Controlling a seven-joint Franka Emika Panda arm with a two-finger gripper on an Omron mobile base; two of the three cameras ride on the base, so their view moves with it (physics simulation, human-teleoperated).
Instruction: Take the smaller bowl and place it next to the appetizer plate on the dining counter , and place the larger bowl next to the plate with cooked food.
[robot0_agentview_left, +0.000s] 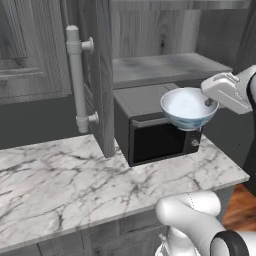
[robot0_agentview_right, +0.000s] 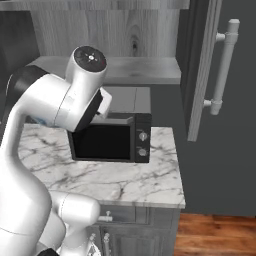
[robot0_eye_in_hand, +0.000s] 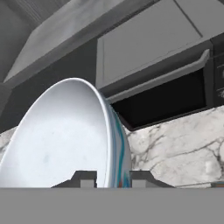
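A: What's the claw doing?
B: The gripper (robot0_eye_in_hand: 113, 178) is pinching the rim of the smaller bowl (robot0_agentview_left: 188, 107), one fingertip (robot0_eye_in_hand: 85, 178) inside the wall and the other outside.
A: Where's the bowl?
B: Held in the air, clear of the surface, in front of the upper right of the microwave (robot0_agentview_left: 150, 127), with its pale inside facing up.
A: And around it?
B: The microwave stands on the marble counter (robot0_agentview_left: 65, 180). An open cabinet door (robot0_agentview_left: 100, 75) hangs to its left, with a pale bar handle (robot0_agentview_left: 76, 75).
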